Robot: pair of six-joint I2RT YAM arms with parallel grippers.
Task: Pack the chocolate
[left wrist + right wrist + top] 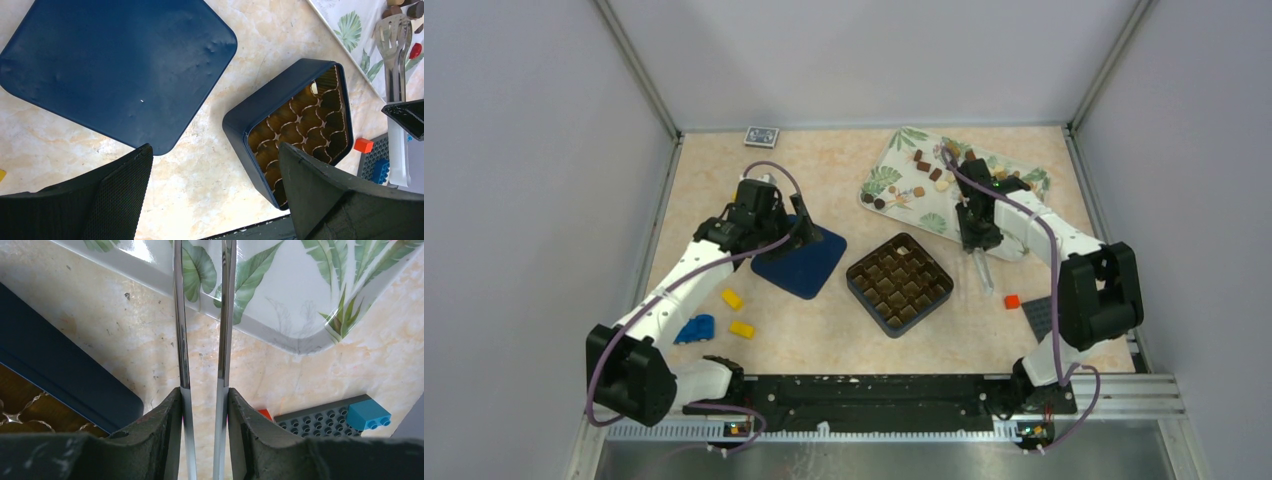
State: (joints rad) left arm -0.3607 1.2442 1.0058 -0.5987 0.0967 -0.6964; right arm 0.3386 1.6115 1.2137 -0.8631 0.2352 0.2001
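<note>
Yellow bricks (pixel 732 298) two, navy box (pixel 250 115) one, lid (pixel 804 262) one, tray (pixel 929 205) one, tongs (pixel 226 315) one

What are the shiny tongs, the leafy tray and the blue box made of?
The tongs look like polished metal: thin, silvery, with bright glints. The tray seems glossy plastic or melamine with printed leaves; light reflects off it. The box looks like matte dark blue plastic or card, hard to tell, with a crinkly gold liner inside, probably thin plastic or foil.

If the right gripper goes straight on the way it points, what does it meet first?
Probably the table beside the tray rim, though height is unclear; the right gripper holds tongs that reach over it.
</note>
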